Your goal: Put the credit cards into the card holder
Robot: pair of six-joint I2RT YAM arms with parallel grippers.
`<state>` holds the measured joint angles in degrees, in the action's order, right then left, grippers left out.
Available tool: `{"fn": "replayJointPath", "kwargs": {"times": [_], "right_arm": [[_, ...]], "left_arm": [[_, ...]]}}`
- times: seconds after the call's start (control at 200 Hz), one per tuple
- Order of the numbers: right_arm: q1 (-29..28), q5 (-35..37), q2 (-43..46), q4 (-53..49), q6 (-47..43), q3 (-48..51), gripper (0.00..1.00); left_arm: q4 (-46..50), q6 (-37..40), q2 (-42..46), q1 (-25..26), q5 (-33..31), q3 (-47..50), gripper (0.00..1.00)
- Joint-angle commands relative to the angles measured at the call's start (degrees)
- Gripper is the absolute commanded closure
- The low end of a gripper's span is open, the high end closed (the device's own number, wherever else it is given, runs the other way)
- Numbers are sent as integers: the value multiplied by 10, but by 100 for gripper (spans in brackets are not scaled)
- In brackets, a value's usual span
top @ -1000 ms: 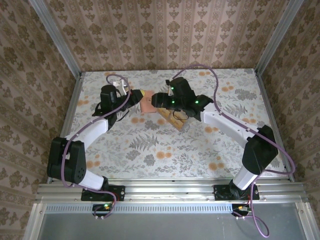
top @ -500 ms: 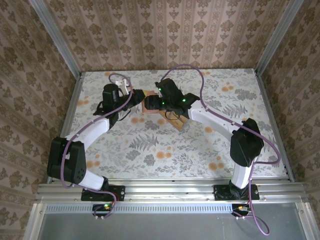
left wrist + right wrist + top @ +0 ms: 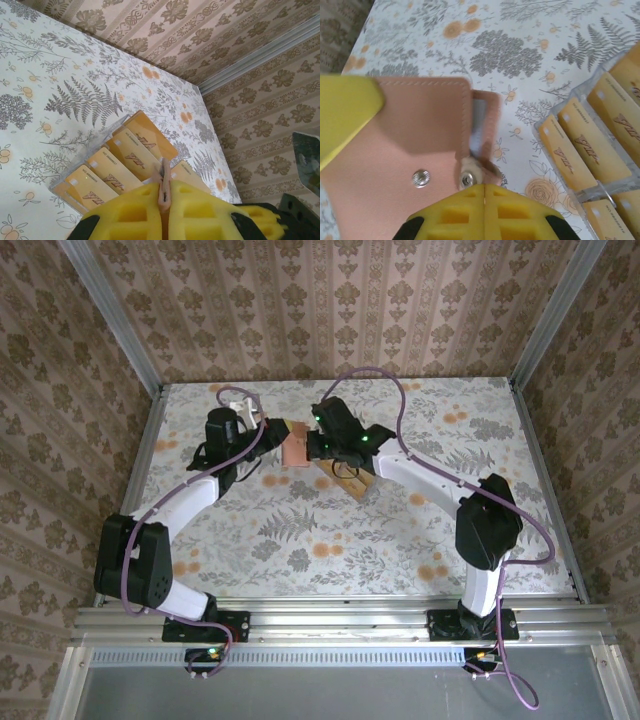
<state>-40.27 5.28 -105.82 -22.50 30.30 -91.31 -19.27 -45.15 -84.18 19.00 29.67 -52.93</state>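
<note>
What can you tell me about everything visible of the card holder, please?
The card holder is a salmon-pink, leather-looking wallet with stitched edges, two metal snaps and a greyish inner face peeking past its flap. It is beside the clear stand of cards. The left fingers pinch one edge; the right fingers seem shut on its snap tab.

Lab booth: wallpaper walls [image 3: 330, 310], aluminium rails [image 3: 340, 625]

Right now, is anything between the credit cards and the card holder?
Nothing lies between them on the table. The credit cards sit in a clear stand; the card holder looks barely open.
</note>
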Motion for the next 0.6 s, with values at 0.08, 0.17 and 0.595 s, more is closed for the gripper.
{"fn": "replayJointPath", "kwargs": {"times": [0.08, 0.17, 0.595], "right_arm": [[28, 3, 39, 20, 16, 56, 74], [39, -6, 64, 34, 29, 84, 56], [51, -70, 127, 83, 81, 124, 50]], "left_arm": [[-9, 10, 21, 2, 11, -8, 100], [-9, 13, 19, 2, 11, -8, 100], [-8, 16, 15, 2, 14, -7, 100]]}}
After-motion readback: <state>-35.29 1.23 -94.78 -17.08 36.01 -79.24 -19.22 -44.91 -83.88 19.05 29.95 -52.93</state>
